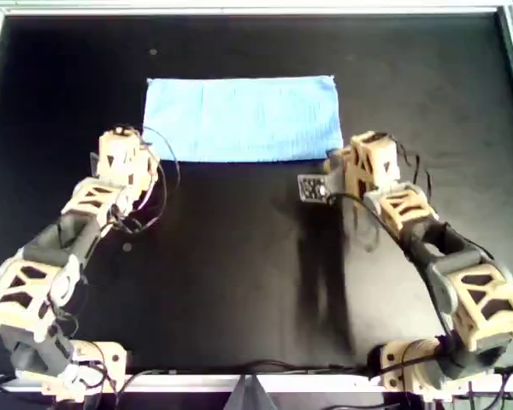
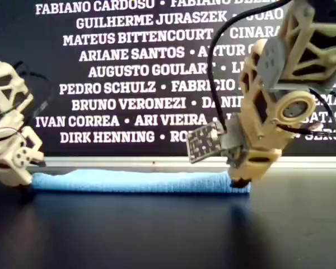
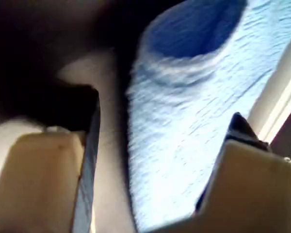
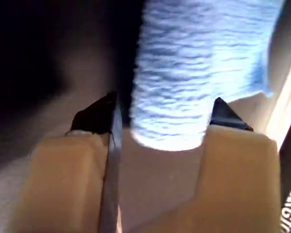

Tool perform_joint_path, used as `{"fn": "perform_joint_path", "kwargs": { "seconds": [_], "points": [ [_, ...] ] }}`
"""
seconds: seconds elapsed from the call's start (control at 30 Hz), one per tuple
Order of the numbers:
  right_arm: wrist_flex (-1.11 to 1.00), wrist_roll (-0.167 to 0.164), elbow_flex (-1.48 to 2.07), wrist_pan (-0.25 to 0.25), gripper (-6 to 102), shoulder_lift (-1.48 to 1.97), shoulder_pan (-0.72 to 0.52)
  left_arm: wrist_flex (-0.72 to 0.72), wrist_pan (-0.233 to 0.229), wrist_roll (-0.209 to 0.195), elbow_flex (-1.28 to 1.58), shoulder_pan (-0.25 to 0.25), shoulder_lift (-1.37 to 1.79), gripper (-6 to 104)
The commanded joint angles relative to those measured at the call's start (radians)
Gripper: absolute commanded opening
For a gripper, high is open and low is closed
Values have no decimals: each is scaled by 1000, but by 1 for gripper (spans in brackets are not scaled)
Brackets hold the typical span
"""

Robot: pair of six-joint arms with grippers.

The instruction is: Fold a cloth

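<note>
The cloth (image 1: 244, 118) is showing a soft, finely ribbed weave; the worktop (image 1: 239, 282) is looking black, smooth, faintly glossy.

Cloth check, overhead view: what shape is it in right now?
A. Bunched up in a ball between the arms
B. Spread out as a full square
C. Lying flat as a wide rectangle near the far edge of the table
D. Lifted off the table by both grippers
C. In the overhead view the cloth lies flat as a wide rectangle on the black table, with the left gripper and right gripper at its near corners, jaws apart.
</note>
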Motion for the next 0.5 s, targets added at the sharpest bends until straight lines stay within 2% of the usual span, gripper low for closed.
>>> {"fn": "perform_joint_path", "kwargs": {
  "seconds": [0.0,0.07,0.13,0.47],
  "points": [
    [51,12,-110,44,76,-2,-5,-8,-3,2,-49,-12,-6,93],
    [133,15,-167,97,76,-25,2,-8,-3,2,-55,-9,-6,92],
    [207,15,-244,114,76,-69,6,-8,-3,2,-55,-8,-8,92],
    [324,15,-468,117,76,-201,9,-8,-3,2,-57,-6,-9,92]
  ]
}}
